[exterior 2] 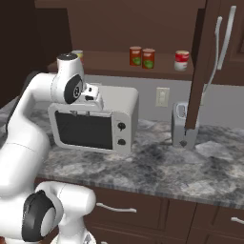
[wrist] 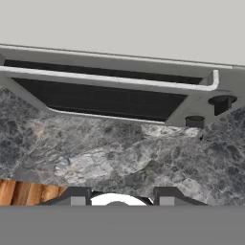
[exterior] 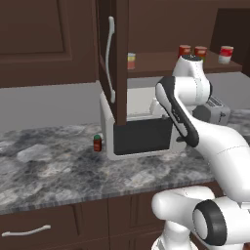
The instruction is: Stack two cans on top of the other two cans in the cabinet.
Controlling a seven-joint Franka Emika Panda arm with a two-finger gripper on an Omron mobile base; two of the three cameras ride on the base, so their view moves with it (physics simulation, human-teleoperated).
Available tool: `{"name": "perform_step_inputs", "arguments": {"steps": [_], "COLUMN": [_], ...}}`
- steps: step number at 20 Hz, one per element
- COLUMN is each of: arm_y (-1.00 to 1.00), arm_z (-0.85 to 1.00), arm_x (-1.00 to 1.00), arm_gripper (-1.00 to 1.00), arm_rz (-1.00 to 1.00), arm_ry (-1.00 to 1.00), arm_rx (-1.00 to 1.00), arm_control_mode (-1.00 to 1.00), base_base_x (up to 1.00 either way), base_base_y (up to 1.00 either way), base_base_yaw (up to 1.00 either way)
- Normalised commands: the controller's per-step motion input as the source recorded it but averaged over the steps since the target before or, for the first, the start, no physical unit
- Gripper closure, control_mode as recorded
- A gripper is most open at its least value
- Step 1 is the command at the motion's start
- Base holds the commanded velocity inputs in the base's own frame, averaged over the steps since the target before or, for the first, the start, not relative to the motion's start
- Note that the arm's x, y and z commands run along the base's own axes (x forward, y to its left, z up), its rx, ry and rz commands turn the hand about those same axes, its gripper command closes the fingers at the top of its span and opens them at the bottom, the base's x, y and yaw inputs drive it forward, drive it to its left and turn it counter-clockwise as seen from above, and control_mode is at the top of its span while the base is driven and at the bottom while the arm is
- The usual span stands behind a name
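Observation:
Inside the open cabinet [exterior: 118, 49], the two cans [exterior: 184, 50] [exterior: 200, 52], red-orange, stand side by side on the shelf [exterior 2: 119, 66]; the right base view shows them too [exterior 2: 136, 55] [exterior 2: 148, 58]. The other two cans stand apart from them: the yellow-and-red one [exterior: 131, 61] at the shelf's left and the red one with a white band [exterior: 226, 53] [exterior 2: 181, 60] at its right. Each can rests directly on the shelf. My gripper [wrist: 121, 195] is open and holds nothing. It hangs below the shelf, over the microwave's front, pointing down at the counter.
A white microwave [exterior 2: 95, 124] sits on the marble counter [exterior: 58, 166] under the shelf, with a toaster [exterior 2: 183, 128] to its right. A small red green-capped bottle [exterior: 97, 143] stands left of the microwave. The open cabinet door [exterior 2: 200, 62] juts forward.

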Motion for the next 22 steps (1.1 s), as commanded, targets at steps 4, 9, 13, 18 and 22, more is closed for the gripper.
{"name": "perform_step_inputs", "arguments": {"steps": [4, 9, 13, 18, 22], "arm_y": [-0.01, -0.03, -0.1, -0.12, -0.16], "arm_z": [0.0, 0.11, 0.38, 0.47, 0.38], "arm_x": [-0.14, -0.26, -0.08, -0.01, 0.0], "arm_gripper": [-1.0, -1.0, -1.0, -1.0, -1.0], "arm_rz": [0.0, -0.04, -0.18, -0.22, -0.19], "arm_ry": [-0.05, -0.36, -0.2, -0.17, -0.21], "arm_rx": [0.0, 0.03, 0.02, 0.0, 0.0], "arm_control_mode": [-1.0, -1.0, -1.0, -1.0, -1.0], "base_base_x": [0.0, 0.0, 0.0, 0.0, 0.0], "base_base_y": [0.0, 0.0, 0.0, 0.0, 0.0], "base_base_yaw": [0.0, 0.0, 0.0, 0.0, 0.0]}}
